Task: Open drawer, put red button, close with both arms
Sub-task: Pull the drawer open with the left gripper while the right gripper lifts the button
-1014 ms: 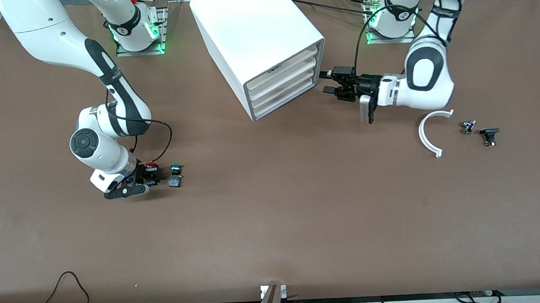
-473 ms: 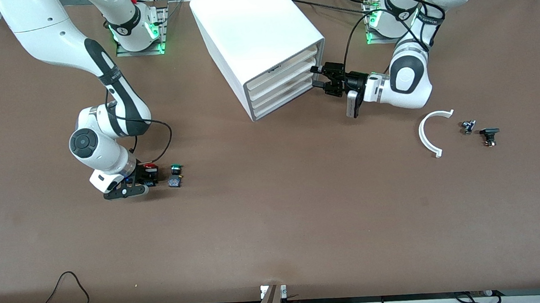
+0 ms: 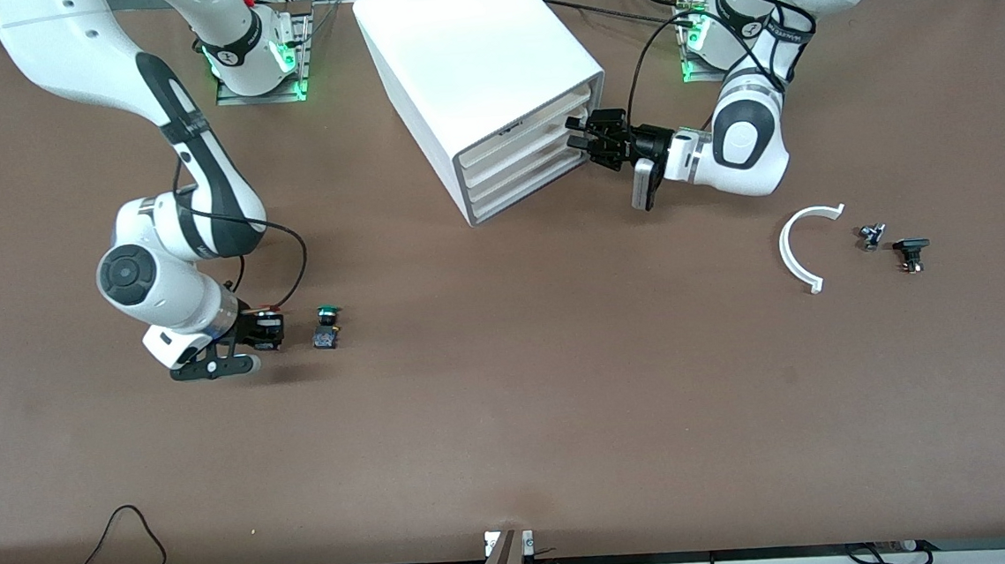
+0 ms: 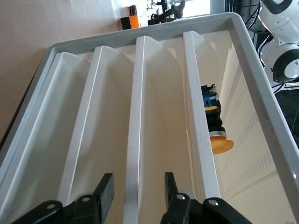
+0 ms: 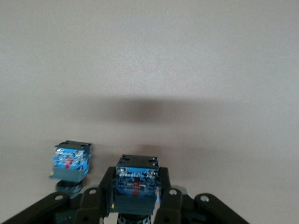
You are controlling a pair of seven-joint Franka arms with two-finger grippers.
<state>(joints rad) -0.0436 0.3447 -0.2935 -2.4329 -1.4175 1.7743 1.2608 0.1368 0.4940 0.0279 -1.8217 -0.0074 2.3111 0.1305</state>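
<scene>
**Front view: button gripped and lifted, left gripper at the drawer front**

Front view shows the two changes of the last second. The right gripper (image 3: 262, 327), near the right arm's end of the tabletop, has closed on the red button (image 5: 135, 183); a second ago the button stood beside the green button (image 3: 326, 324), and now the gripper has drawn away from it with the red one in its fingers. The right wrist view confirms the hold: the black-and-blue body sits pinched between both fingers, with its shadow on the table below, so it looks raised off the surface.

The left gripper (image 3: 588, 132) has shifted slightly at the cabinet (image 3: 469, 63) and now sits at the front of the drawer (image 3: 536, 134), second from the top, at the corner toward the left arm. In the left wrist view its fingers (image 4: 105, 191) straddle one drawer front with gaps on both sides, so it is partly open and not yet clamped.

All four drawers are flush, so the drawer is not yet opened. My reading: pickup is done; the pull comes next, once the left gripper closes.
</scene>
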